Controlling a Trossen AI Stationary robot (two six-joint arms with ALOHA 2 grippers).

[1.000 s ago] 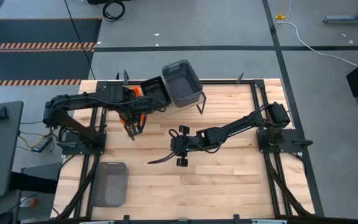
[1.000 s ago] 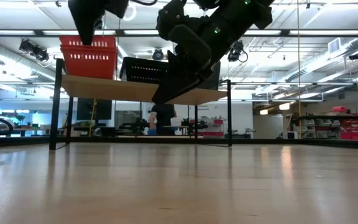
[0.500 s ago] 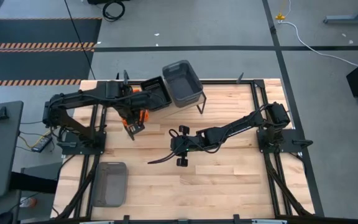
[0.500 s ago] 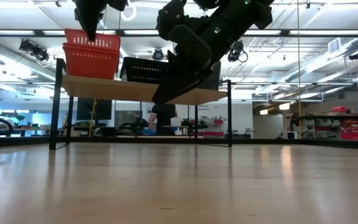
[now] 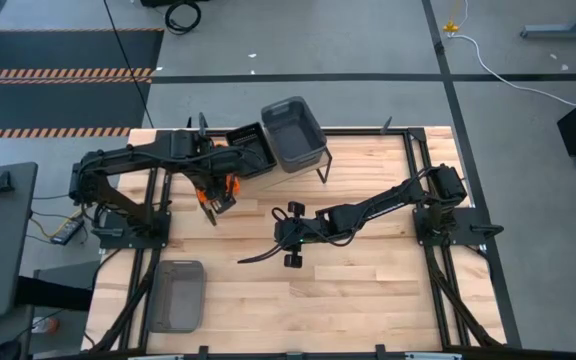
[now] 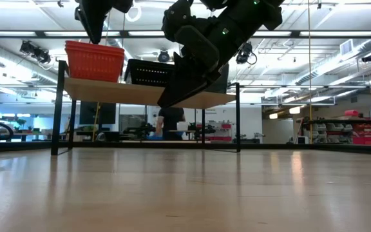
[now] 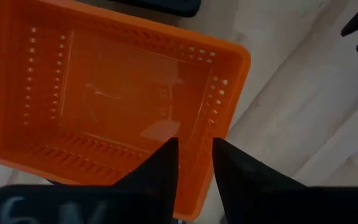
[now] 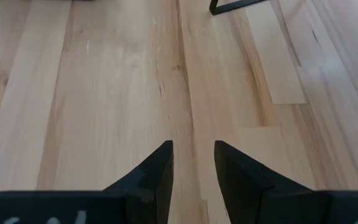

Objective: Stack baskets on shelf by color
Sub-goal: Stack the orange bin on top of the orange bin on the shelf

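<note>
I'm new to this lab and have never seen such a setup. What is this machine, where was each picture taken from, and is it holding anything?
These are two dark robot arms fixed at a wooden table, each ending in a two-finger gripper. One picture looks straight down from above, one looks level across the tabletop, and two come from cameras on the arms' wrists.

A small shelf on black legs carries an orange basket, a black basket and a grey basket. Another grey basket lies on the table.

The left gripper sits over the orange basket's rim with its fingers apart, so it seems to have let go. The right gripper hovers open over bare wood, holding nothing.
</note>
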